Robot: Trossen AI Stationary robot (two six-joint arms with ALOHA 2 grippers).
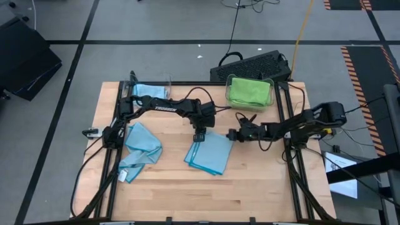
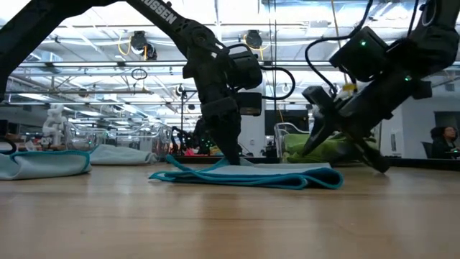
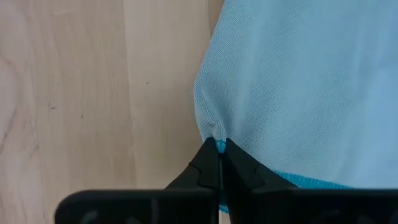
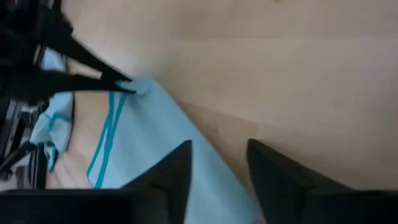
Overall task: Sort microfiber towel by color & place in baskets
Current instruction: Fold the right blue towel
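Note:
A folded light-blue towel lies flat on the wooden table at mid-table. My left gripper is shut on its far-left corner. My right gripper stands open at the towel's far-right corner, its fingers apart over the towel's edge; I cannot tell whether they touch it. A crumpled blue towel lies at the left. A green towel fills the clear basket at the far right. Another blue towel lies in a clear basket at the far left. My left gripper pinches the folded blue towel's far-left corner between its two fingertips. The fingers come from above, slanting down. The cloth puckers at the tips, and the rest of the towel lies flat on the table.
A black case lies beyond the table's far edge. Dark frame rails and cables run along both sides of the table. Bare wood stretches toward the near edge.

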